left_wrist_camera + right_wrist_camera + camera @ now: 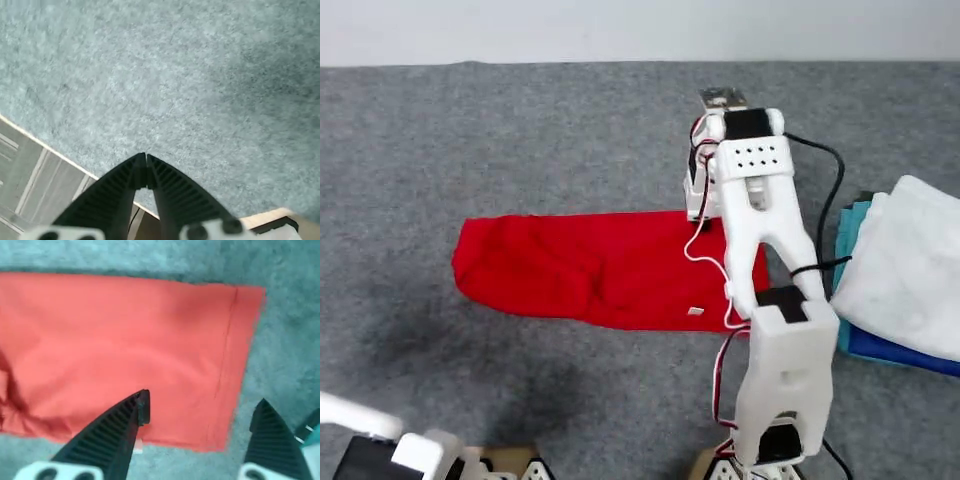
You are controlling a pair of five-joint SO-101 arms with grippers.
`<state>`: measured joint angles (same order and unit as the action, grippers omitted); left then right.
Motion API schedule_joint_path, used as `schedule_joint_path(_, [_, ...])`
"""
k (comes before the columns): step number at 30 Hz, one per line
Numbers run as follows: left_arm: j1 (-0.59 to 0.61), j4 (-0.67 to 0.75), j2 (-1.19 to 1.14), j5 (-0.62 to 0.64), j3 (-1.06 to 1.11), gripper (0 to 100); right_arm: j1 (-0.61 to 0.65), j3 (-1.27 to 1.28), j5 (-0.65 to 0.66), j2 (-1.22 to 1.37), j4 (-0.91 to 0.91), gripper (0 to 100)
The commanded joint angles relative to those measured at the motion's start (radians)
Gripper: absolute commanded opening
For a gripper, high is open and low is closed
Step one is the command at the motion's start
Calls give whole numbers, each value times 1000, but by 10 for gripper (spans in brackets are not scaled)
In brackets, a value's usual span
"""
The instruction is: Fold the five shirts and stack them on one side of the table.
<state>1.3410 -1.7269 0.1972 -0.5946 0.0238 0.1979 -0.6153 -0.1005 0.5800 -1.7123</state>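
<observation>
worktop (pixel 570 130): covered in gray felt; a pale wall runs along the far edge.
red shirt (pixel 580 270): folded into a long band, flat across the middle of the worktop, its long side running left to right. The left end is rumpled. The right end has a straight stitched hem (pixel 225 355).
tag (pixel 695 312): small and white, on the shirt's near edge, toward its right end.
right arm (pixel 785 350): white, rising from the near edge and stretching toward the far edge, over the red shirt's right end.
right gripper (pixel 202 405): above the right end of the red shirt. Fingers (pixel 115 432) spread wide, nothing between them. One finger is over the cloth, the other over the gray felt just past the hem. It does not touch the cloth.
left arm (pixel 400 450): at the near-left corner.
left gripper (pixel 146 162): fingers pressed together, holding nothing, over bare felt beside the near edge of the worktop.
stack: at the right edge of the worktop, near the red shirt's right end but apart from it.
white shirt (pixel 910 270): folded, on top of the stack.
teal shirt (pixel 850 225): under the white one, its edge showing on the side facing the red shirt.
blue shirt (pixel 890 348): above the teal one, showing along the near side of the stack.
</observation>
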Motion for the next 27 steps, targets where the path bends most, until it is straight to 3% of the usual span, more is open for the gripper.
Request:
schedule_joint_path(1, [-35, -28, 44, -2, -2, 9, -12, -3, -61, 47, 48, 329])
schedule_joint_path(17, [-44, -26, 37, -2, -2, 9, -64, -3, -121, 263, 61, 326])
schedule_joint_path(19, [-44, -26, 37, -2, -2, 9, -62, -3, -121, 288, 59, 283])
schedule_joint_path(25, [-60, -26, 35, -2, -2, 9, -65, -5, -89, 295, 58, 4])
schedule_joint_path(27, [-75, -26, 35, -2, -2, 9, -68, -5, -66, 278, 50, 20])
